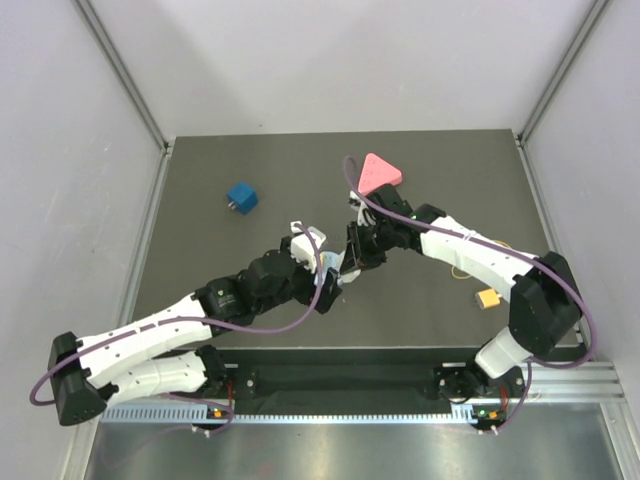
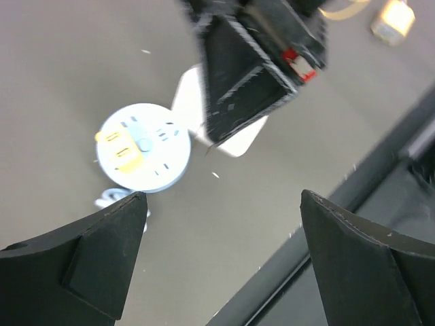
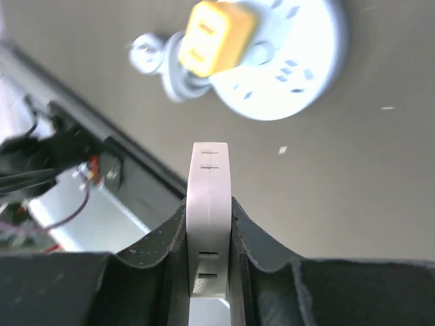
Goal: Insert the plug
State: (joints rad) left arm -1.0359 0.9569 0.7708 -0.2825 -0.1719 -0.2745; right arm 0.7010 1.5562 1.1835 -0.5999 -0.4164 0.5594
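Note:
My right gripper (image 3: 209, 227) is shut on a flat white plug (image 3: 209, 197), held edge-on above the table. Beyond it lies a round light-blue socket hub (image 3: 292, 68) with a yellow plug (image 3: 214, 37) seated in it. In the left wrist view the hub (image 2: 143, 148) lies on the table, and the right gripper (image 2: 251, 68) holds the white plug (image 2: 234, 136) just right of it, raised above the table. My left gripper (image 2: 224, 258) is open and empty above the table, near the hub. In the top view the two grippers (image 1: 325, 275) (image 1: 360, 250) meet mid-table and mostly hide the hub.
A pink triangular piece (image 1: 380, 172) lies at the back, a blue cube plug (image 1: 242, 197) at the back left, and a loose yellow plug (image 1: 488, 299) at the right. The hub's cable (image 3: 153, 54) coils beside it. The table's front rail (image 2: 380, 170) is close.

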